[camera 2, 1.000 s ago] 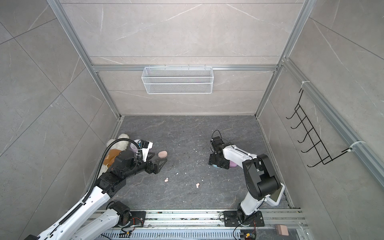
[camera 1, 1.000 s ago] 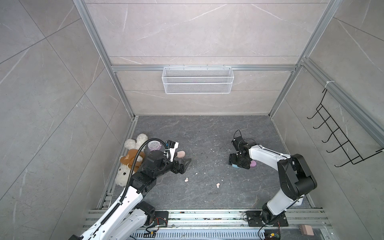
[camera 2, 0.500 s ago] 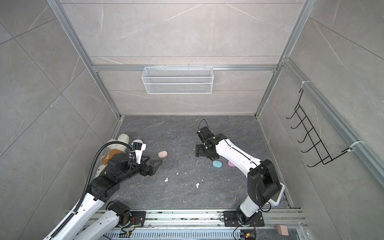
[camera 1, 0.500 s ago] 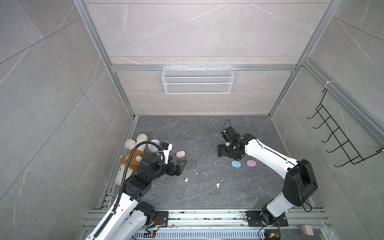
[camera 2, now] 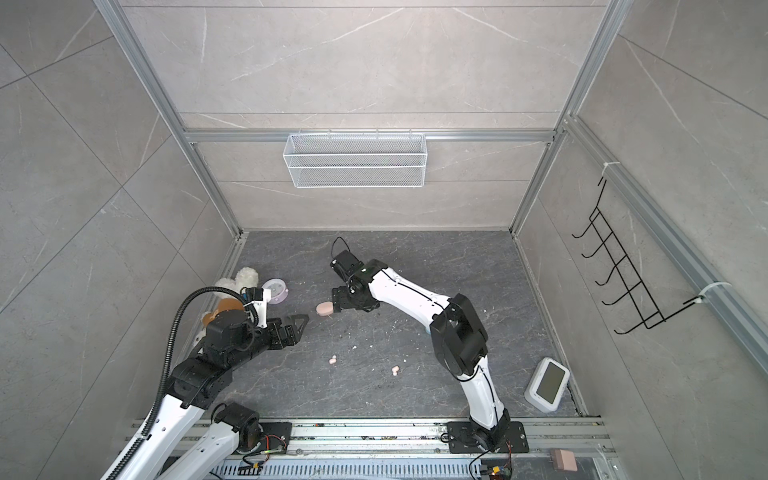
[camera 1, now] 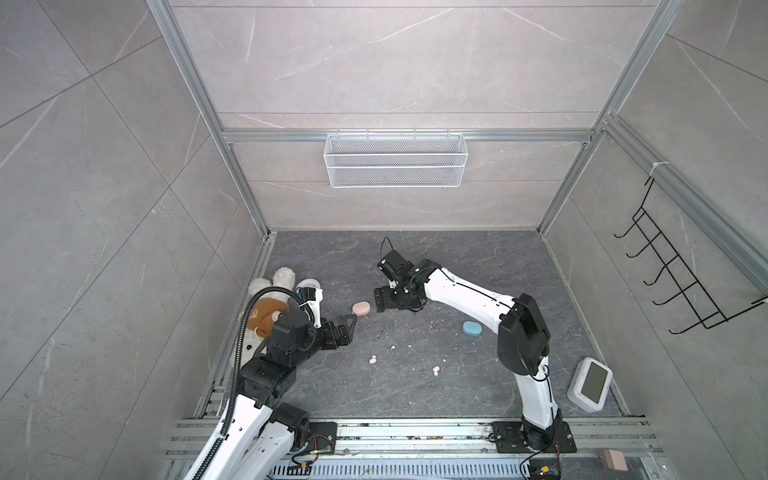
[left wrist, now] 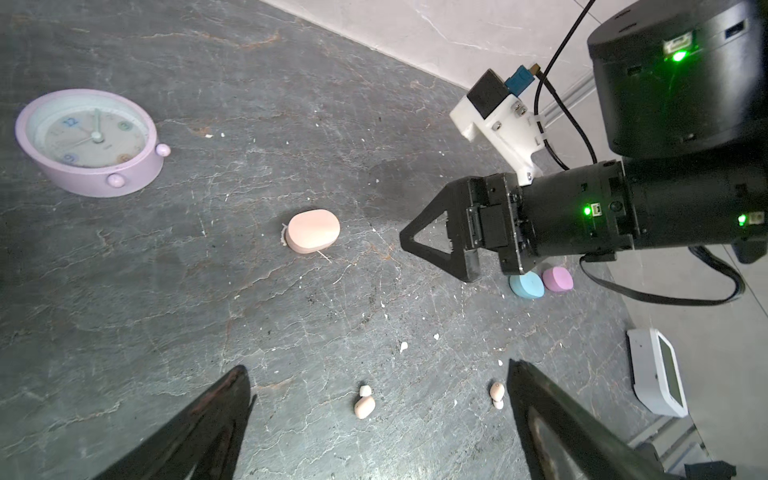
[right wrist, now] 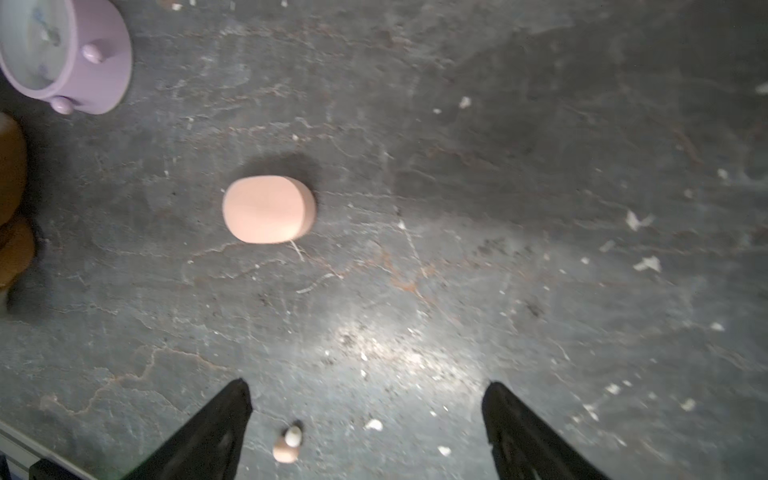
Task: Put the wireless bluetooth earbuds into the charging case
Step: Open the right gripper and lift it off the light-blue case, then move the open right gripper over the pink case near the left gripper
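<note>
Top view: right gripper (camera 1: pixel 379 300), spread, is hovering; shut pink case (camera 1: pixel 360 308) at its 9 o'clock. Left gripper (left wrist: pixel 376 365) spread. Next: probably opening it.

Shut peach case (camera 1: pixel 360 308) lies flat just ahead of the right gripper (camera 1: pixel 377 300). A peach bud (camera 1: pixel 372 360) and a second bud (camera 1: pixel 435 370) lie loose before the left gripper (camera 1: pixel 351 326). Blue case (camera 1: pixel 472 328) and lilac case (left wrist: pixel 557 279) lie behind the right gripper.

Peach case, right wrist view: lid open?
No, the peach case lies on the floor with its lid shut, no gap or inside showing.
</note>
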Controlling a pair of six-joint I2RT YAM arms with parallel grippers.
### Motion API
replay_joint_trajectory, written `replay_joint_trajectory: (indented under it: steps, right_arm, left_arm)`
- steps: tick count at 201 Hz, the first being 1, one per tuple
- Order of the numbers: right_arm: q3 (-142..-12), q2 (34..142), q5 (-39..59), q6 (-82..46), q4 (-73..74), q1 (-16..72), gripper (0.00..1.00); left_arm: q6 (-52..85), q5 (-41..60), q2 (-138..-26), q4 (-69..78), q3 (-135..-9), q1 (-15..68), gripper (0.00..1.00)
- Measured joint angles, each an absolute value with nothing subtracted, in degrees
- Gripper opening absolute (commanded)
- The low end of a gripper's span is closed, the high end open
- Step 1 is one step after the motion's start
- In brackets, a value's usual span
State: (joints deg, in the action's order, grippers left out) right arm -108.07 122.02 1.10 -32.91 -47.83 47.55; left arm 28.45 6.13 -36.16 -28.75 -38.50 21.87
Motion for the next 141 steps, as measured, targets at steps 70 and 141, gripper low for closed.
replay_joint_trajectory:
  steps: [70, 141]
  right_arm:
    - [-145.3, 144.7, 0.2, -28.4, -61.1, 50.7, 0.9]
    - [-169.2, 161.7, -0.3, -25.4, -74.8, 50.8, 0.9]
  left_arm:
    - [31.6, 8.1, -38.6, -29.6, -37.1, 17.6, 0.98]
    - [31.6, 9.3, -39.0, -29.6, -37.1, 17.6, 0.98]
